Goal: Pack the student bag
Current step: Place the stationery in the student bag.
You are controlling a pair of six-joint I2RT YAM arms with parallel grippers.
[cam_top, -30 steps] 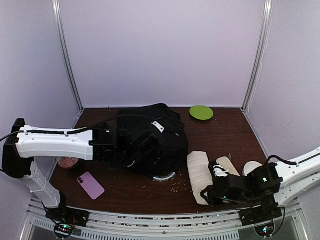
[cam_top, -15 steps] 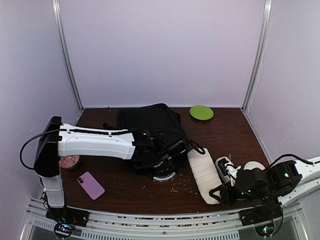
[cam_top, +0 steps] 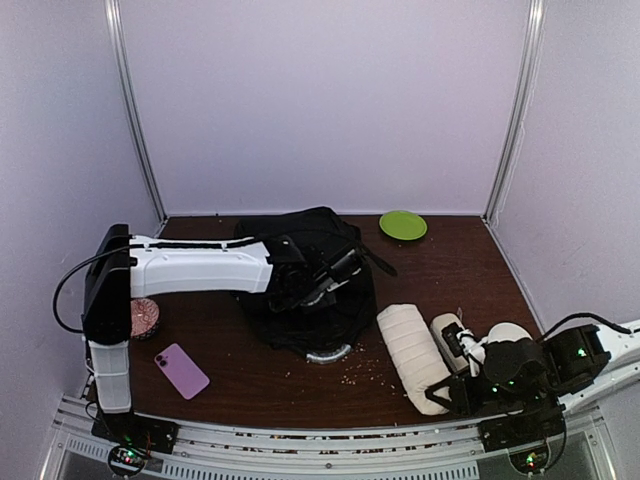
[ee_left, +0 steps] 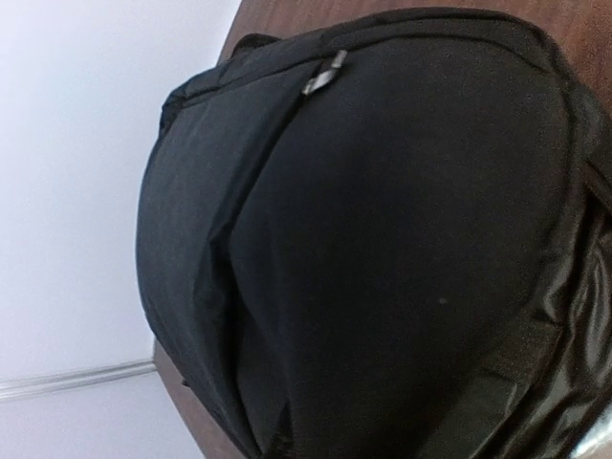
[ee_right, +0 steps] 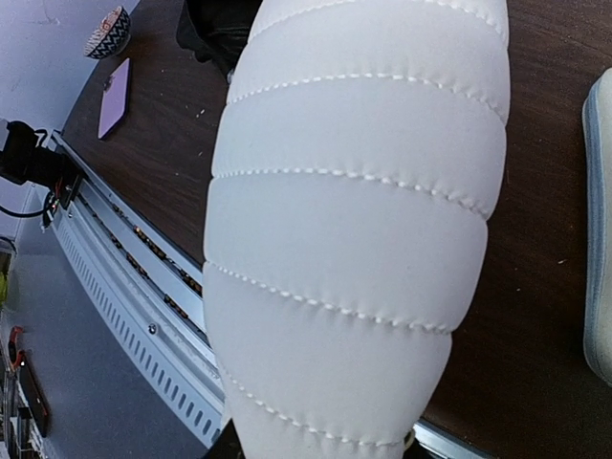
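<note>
Left gripper (cam_top: pixel 338 270): set down on the upper right part of the large soft black fabric student bag (cam_top: pixel 312 322); its fingers are hidden in both views, so whether it is clenched or released cannot be told. The left wrist view is filled by the bag's dark bulging panel (ee_left: pixel 382 249), with a small metal zipper pull (ee_left: pixel 325 73) near the top. The bag lies at the table's centre, directly under this gripper, its bulk spreading toward 7 o'clock and a silvery inner rim (cam_top: pixel 328 353) showing at 6 o'clock. Right gripper (cam_top: pixel 443 390): grasping the near end of a white quilted fabric pouch (cam_top: pixel 410 345), which runs toward 11 o'clock and stops just right of the bag; close up, its stitched ribs fill the right wrist view (ee_right: pixel 354 220). Round green plate (cam_top: pixel 403 224): at 1 o'clock from the bag. Flat purple phone (cam_top: pixel 182 371): at 8 o'clock. Patterned bowl (cam_top: pixel 143 316): at 9 o'clock. Changes: half a second earlier the left gripper reached the bag's near right edge beside the pouch; it has drawn back toward 11 o'clock, and the bag's white tag no longer shows.
</note>
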